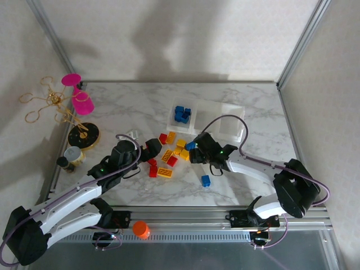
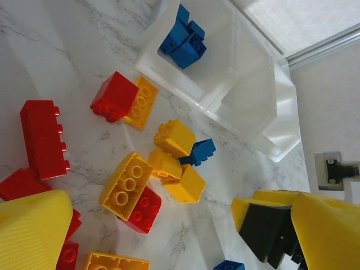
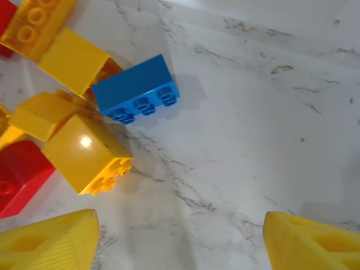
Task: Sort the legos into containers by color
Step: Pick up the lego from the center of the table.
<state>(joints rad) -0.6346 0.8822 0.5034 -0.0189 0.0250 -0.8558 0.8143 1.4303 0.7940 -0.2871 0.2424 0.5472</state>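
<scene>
Three square boxes in a row make up the clear tray [image 1: 233, 134], which sits at the far middle of the worktop [image 1: 124, 112]. We see a few blue bricks [image 1: 181, 113] piled in its left box. The other legos [image 1: 169, 156] lie loose in a red and yellow heap on the worktop, just in front of the tray and between the two grippers. The right gripper [image 1: 197, 153] is at the right side of the heap. From its own camera we see its two yellow fingers [image 3: 50, 242] spread wide apart with bare worktop between them, so it is let go and grips nothing. Just ahead of it lies one blue brick [image 3: 136, 90], right next to some yellow bricks [image 3: 73, 56]. This blue brick is longer than it is wide. Its long side runs across that view from left to right, going up a bit at the right end. It lies on its side, and its bumps point back toward the gripper. The left gripper [image 1: 149, 148] is at the left side of the heap. Its yellow fingers [image 2: 28, 230] are far apart too, and we see no brick pinched between them. In its camera a long red brick [image 2: 44, 138] lies with its long side running up and down the view. One more small blue brick [image 1: 206, 180] lies alone, nearer the arms and apart from the heap.
</scene>
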